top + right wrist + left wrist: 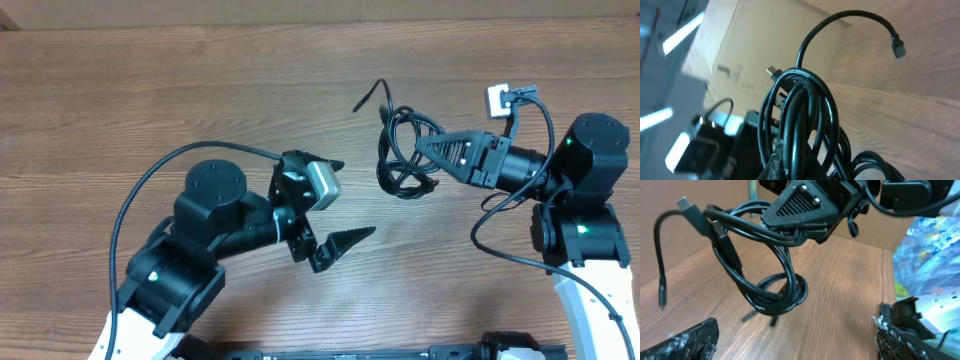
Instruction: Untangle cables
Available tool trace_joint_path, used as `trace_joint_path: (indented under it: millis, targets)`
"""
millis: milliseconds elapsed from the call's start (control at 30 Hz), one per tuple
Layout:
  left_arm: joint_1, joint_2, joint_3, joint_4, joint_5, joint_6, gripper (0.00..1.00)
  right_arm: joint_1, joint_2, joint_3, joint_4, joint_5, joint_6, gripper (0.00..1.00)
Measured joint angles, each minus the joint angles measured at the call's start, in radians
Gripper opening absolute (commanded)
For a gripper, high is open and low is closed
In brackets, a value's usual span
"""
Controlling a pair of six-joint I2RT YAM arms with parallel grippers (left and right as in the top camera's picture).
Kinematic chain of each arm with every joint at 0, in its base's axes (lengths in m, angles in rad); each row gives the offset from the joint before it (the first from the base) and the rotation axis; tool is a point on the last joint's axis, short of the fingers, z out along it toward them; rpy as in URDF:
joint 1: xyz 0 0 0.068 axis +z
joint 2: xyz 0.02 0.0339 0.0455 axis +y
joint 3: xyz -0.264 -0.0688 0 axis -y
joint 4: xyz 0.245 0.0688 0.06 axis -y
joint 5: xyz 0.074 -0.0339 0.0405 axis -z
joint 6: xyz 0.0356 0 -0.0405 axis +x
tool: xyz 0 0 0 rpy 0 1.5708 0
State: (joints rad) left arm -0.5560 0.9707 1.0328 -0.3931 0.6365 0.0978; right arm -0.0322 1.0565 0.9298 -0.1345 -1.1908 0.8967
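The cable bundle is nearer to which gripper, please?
Right. The right gripper is shut on the cable bundle; the left gripper stands open, apart from it, lower left in the overhead view.

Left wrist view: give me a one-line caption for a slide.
Right gripper shut on a tangled bundle of black cables over the wooden table, facing the open left gripper.

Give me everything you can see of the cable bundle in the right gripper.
The cable bundle is several thin, glossy black cords, rubbery-looking, coiled into overlapping tangled loops. The right gripper is shut on its upper loops; the lower loops hang toward the wooden table, contact unclear. One loose end arcs away to a small plug; a silver-tipped plug juts out nearby. Nothing else touches it.
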Motion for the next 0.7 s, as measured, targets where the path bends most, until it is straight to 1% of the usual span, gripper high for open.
trace_joint_path:
  millis: [133, 233, 433, 700]
  targets:
    - [-0.034, 0.050, 0.000, 0.051, 0.000, 0.069, 1.00, 0.000, 0.000, 0.000, 0.001, 0.032, 0.135, 0.04]
    - [-0.068, 0.091, 0.000, 0.126, 0.000, 0.093, 1.00, 0.000, 0.000, 0.000, 0.000, 0.039, 0.177, 0.04]
    - [-0.121, 0.168, 0.000, 0.238, 0.000, 0.114, 1.00, 0.000, 0.000, 0.000, 0.001, 0.039, 0.201, 0.04]
    - [-0.132, 0.213, 0.000, 0.262, -0.031, 0.116, 0.98, 0.000, 0.000, 0.000, 0.001, 0.010, 0.190, 0.04]
